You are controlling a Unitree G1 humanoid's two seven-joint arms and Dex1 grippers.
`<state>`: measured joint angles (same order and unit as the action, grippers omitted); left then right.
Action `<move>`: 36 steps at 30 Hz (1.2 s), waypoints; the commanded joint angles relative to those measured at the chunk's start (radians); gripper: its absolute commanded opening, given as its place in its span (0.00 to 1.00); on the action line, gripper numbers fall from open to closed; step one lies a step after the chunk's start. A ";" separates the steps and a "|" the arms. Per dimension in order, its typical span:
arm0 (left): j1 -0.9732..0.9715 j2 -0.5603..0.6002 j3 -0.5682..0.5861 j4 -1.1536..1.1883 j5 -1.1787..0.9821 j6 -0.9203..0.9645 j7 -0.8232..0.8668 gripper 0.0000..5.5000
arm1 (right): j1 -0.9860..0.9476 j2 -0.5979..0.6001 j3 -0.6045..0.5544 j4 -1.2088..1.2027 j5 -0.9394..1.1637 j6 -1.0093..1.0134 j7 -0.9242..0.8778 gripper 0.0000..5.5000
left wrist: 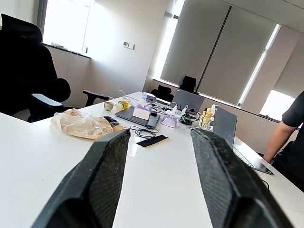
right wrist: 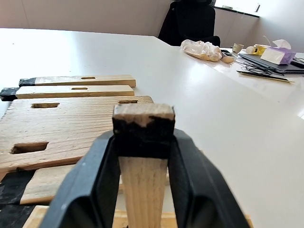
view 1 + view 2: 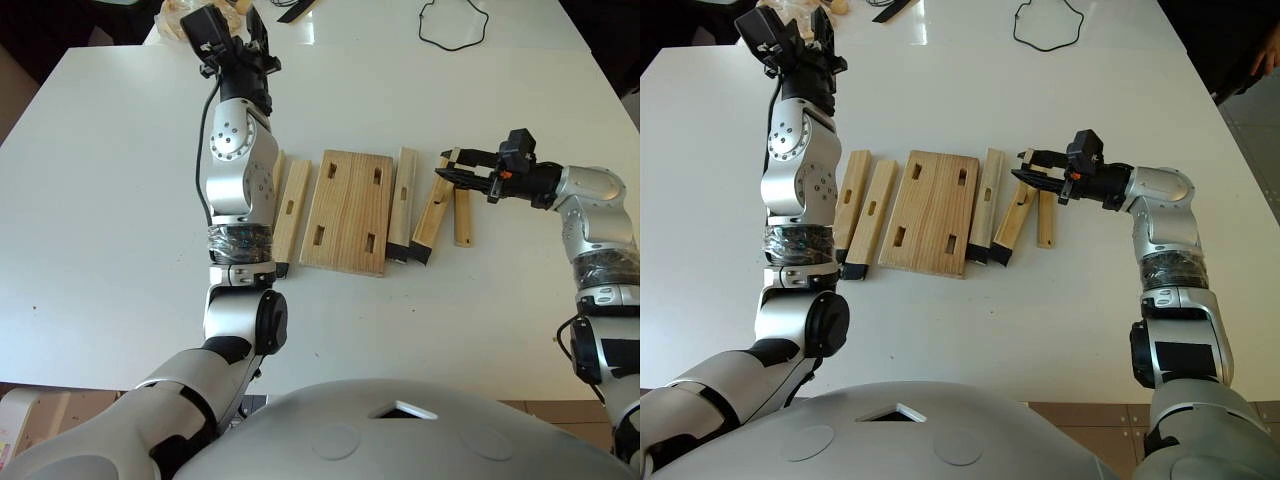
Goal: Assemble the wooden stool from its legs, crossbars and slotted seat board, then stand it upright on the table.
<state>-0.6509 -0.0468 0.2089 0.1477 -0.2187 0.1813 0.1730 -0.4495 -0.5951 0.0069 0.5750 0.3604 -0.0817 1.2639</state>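
Pincer on my right [image 3: 448, 176] clamps pale, dark-ended wooden bar [image 2: 142, 190]; slotted pale wooden seat board [image 3: 345, 210] lies near, leftward, long axis fore-aft.

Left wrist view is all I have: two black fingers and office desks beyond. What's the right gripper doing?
Observer: The right gripper is shut on a crossbar above a skewed leg, which lies to the right of the seat board.
Operator: Is anything slotted into the board yet?
Observer: No. It lies flat on the table with all four slots empty. A straight leg lies along its right edge.
Operator: And on its left side?
Observer: Two legs lie flat there side by side, the inner left leg and the outer left leg.
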 commanded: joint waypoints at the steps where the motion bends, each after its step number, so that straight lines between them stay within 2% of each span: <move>1: -0.012 0.008 0.005 0.000 -0.007 0.010 -0.003 0.43 | 0.073 0.010 0.017 0.023 -0.029 0.115 -0.034 0.24; 13: 0.002 0.010 0.010 -0.032 -0.004 0.024 0.006 0.43 | 0.119 0.015 0.024 -0.013 -0.037 0.098 -0.073 0.24; 14: 0.005 0.009 0.010 -0.038 -0.003 0.026 0.008 0.43 | 0.111 0.018 0.011 -0.008 -0.023 0.101 -0.073 0.30; 20: 0.035 0.004 0.016 -0.097 0.008 0.040 0.042 0.43 | 0.061 -0.002 -0.068 -0.147 0.078 0.246 -0.073 0.44; 27: 0.077 -0.012 0.013 -0.175 0.013 0.058 0.080 0.43 | 0.158 -0.100 -0.092 -0.371 0.041 0.308 -0.095 0.64; 32: 0.109 -0.008 0.016 -0.224 0.021 0.067 0.099 0.43 | 0.095 -0.147 -0.182 -0.508 0.146 0.410 -0.118 0.64; 36: 0.110 -0.010 0.019 -0.228 0.020 0.063 0.111 0.43 | -0.103 -0.006 -0.218 -0.545 0.237 0.522 -0.350 0.64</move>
<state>-0.5411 -0.0523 0.2264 -0.0779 -0.2018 0.2353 0.2755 -0.4394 -0.6854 -0.2079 0.0613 0.5610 0.3854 1.0358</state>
